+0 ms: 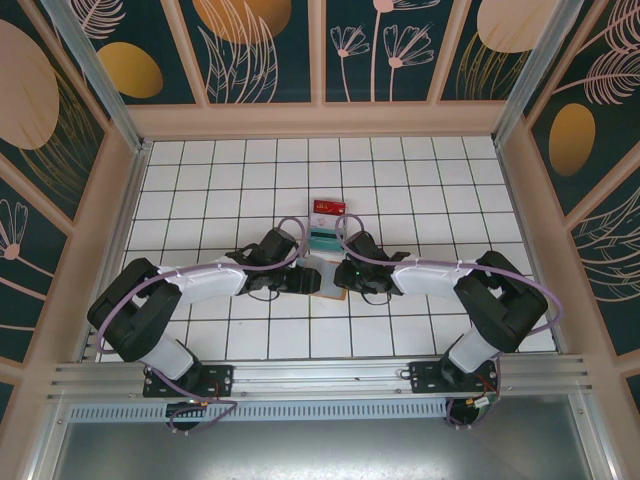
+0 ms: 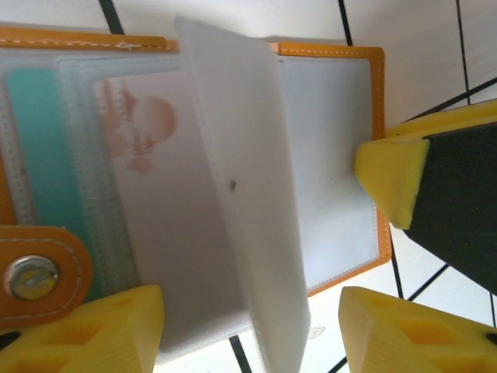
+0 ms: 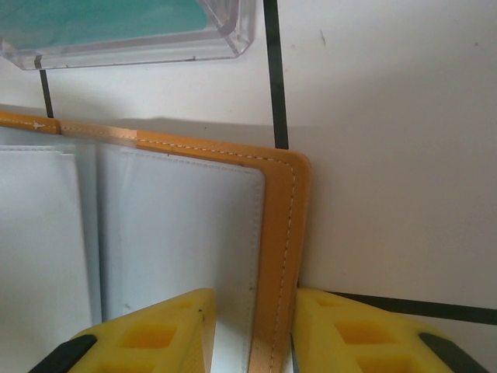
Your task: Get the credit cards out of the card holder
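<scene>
One flat orange-tan folding card holder (image 1: 326, 280) lies open on the white tiled counter (image 1: 450, 180) between both arms. The right tool (image 3: 255, 318) stands part open at its stitched orange edge. The left tool (image 2: 248, 318) stands wide around a translucent plastic sleeve (image 2: 241, 155).

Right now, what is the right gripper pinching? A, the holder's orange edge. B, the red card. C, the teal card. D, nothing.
D: in the right wrist view the right gripper has its yellow fingers apart over the holder's orange stitched border.
</scene>
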Controlling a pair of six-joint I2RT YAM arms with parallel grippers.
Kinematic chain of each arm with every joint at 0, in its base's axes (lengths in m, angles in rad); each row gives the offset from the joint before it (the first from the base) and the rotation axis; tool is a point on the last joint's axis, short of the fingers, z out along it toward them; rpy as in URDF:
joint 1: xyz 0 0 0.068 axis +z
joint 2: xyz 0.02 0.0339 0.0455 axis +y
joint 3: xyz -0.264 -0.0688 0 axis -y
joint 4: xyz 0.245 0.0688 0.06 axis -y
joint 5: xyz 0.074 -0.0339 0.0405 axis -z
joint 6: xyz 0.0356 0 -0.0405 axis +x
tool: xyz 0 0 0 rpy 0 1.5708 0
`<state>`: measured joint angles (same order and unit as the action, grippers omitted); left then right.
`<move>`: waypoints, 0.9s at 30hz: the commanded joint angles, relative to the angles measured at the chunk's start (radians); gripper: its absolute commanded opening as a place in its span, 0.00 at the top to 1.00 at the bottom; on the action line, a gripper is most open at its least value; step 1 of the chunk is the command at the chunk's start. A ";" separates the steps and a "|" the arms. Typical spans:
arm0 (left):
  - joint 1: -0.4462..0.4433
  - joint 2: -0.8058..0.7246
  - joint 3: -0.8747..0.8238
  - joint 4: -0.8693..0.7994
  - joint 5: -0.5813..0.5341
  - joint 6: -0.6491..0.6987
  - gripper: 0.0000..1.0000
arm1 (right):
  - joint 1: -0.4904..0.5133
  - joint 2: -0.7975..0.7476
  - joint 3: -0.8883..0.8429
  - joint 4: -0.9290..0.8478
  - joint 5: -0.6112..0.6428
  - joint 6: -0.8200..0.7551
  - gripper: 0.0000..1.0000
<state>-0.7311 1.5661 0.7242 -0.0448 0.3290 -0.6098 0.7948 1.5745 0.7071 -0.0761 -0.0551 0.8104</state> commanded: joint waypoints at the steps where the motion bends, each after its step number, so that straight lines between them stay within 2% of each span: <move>1: 0.002 -0.024 0.026 0.032 0.052 0.025 0.39 | 0.011 0.053 0.010 0.025 -0.034 -0.002 0.67; 10: -0.001 -0.018 0.062 0.035 0.117 0.052 0.43 | 0.009 0.051 0.014 0.020 -0.022 0.001 0.67; 15: -0.033 0.007 0.110 0.008 0.139 0.090 0.45 | 0.006 0.049 0.018 0.011 -0.014 0.004 0.66; 18: -0.058 0.011 0.132 -0.015 0.113 0.111 0.46 | 0.004 0.042 0.025 0.002 -0.003 0.005 0.65; 27: -0.051 -0.048 0.085 -0.024 0.021 0.099 0.48 | -0.017 -0.020 0.026 -0.014 0.034 0.006 0.65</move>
<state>-0.7876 1.5532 0.8280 -0.0433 0.3878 -0.5266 0.7921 1.5753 0.7197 -0.0864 -0.0544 0.8112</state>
